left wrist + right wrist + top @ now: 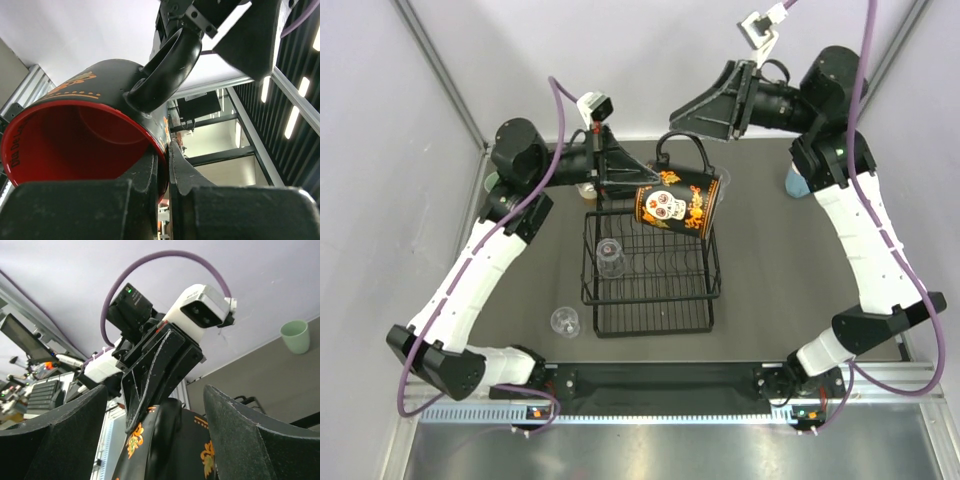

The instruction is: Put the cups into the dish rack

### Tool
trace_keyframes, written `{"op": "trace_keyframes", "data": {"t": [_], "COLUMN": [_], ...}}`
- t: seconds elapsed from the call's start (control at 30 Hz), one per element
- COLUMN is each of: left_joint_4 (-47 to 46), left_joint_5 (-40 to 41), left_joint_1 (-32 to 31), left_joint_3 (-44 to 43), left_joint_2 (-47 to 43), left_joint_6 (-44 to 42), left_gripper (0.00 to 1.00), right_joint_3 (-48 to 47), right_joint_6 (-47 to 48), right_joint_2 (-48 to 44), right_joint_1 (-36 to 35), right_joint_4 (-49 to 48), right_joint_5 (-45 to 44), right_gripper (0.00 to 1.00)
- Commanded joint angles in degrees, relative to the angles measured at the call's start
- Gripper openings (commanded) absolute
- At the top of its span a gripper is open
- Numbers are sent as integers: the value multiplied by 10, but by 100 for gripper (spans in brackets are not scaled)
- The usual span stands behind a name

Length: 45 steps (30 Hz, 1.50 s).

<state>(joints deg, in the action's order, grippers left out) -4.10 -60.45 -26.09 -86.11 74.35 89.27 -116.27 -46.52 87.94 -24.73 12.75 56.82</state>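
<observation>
My left pincer is clamped on the rim of the red-lined dark cup, tilted above the far edge of the dish rack. My right pincer gapes wide just short of its handle. One clear glass sits inside the rack, and a second glass is on the worktop to its left.

Mug over rack (near half free)

Up from the black base rail, your left arm and right arm look alike: white link shells between black, rounded joint housings. A purple cable runs along each, and the matte black left hand and right hand each wear a small white camera.
</observation>
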Motion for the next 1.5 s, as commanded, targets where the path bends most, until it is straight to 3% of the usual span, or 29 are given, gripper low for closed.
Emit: {"op": "trace_keyframes", "data": {"t": [0.0, 0.4, 0.53, 0.8, 0.9, 0.93, 1.23, 1.3, 1.47], "left_joint_4": [-43, -49, -50, -72, -81, -93, -118, -120, -124], "left_joint_5": [34, 28, 23, 24, 24, 24, 28, 31, 33], "left_joint_1": [-1, -2, -2, -2, -1, -2, -1, -1, 1], "left_joint_3": [-42, -45, -49, -41, -37, -35, -14, -7, 0], "left_joint_2": [-3, 7, 11, 12, 12, 12, 17, 17, 15], "left_joint_6": [-24, -25, -24, -9, -2, 7, 26, 26, 19], "left_gripper": [0, 0, 0, 0, 0, 0, 0, 16, 41], "right_joint_3": [27, 102, 94, 87, 91, 93, 84, 80, 57], "right_joint_6": [12, 69, 66, 93, 102, 107, 158, 151, 132], "right_joint_2": [-13, -58, -50, -50, -54, -55, -64, -61, -55], "right_joint_1": [-16, -42, -47, -52, -53, -53, -56, -52, -38], "right_joint_4": [10, 103, 109, 141, 148, 152, 206, 206, 198], "right_joint_5": [15, -18, -23, -47, -60, -65, -130, -133, -133], "right_gripper": [77, 62, 44, 42, 19, 0, 0, 0, 0]}}
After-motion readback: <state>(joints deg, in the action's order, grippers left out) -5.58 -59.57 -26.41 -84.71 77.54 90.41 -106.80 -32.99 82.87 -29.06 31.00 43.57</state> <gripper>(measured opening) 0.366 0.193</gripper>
